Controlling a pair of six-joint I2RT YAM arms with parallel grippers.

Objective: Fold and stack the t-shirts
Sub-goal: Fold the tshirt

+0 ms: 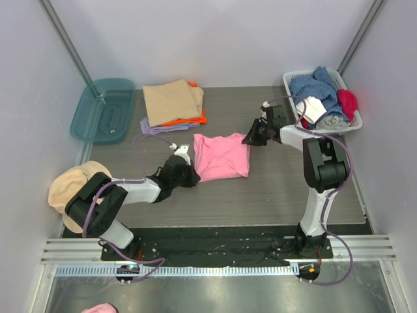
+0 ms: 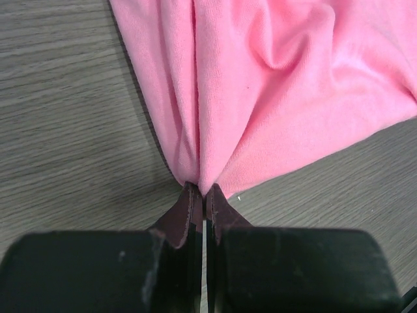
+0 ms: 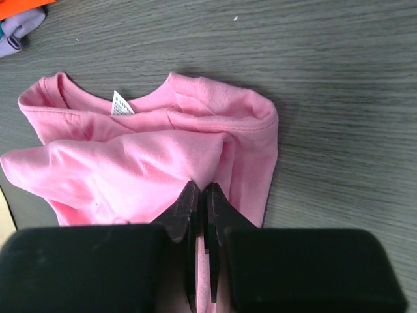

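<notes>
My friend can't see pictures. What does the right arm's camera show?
The right claw pinches a fold of a crumpled pink shirt lying on a grey table. A small white tag shows at the shirt's neck. Bits of orange cloth and lilac cloth peek in at the top left corner.

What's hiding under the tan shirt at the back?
Under the tan shirt an orange shirt peeks out, with a lilac shirt below it. Only their edges show; the rest is covered.
</notes>
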